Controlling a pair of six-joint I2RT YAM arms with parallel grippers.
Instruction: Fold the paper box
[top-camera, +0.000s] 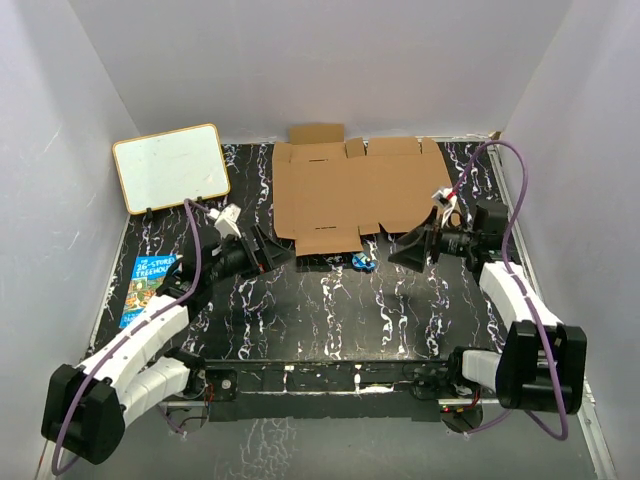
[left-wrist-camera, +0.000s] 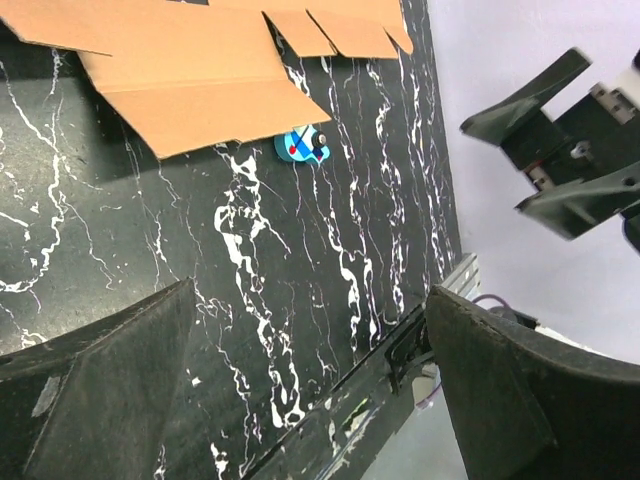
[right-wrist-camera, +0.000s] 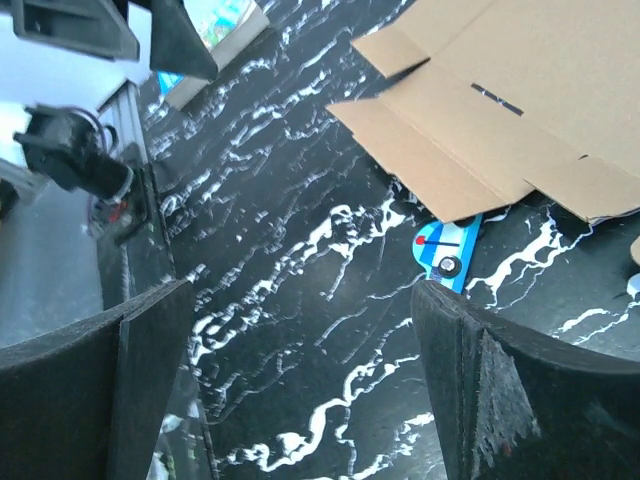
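The paper box lies as a flat brown cardboard sheet with flaps and tabs at the back of the black marbled table. My left gripper hovers open just off the sheet's near left corner, with nothing between its fingers. My right gripper stands open off the near right edge, also empty. The two grippers face each other. In the left wrist view the sheet fills the top, beyond the open gripper. In the right wrist view the sheet is at upper right, past the open gripper.
A small blue toy car sits on the table between the grippers, against the sheet's near flap, and is seen as toy car and toy car. A white board with tan frame leans at back left. A colourful book lies at the left edge.
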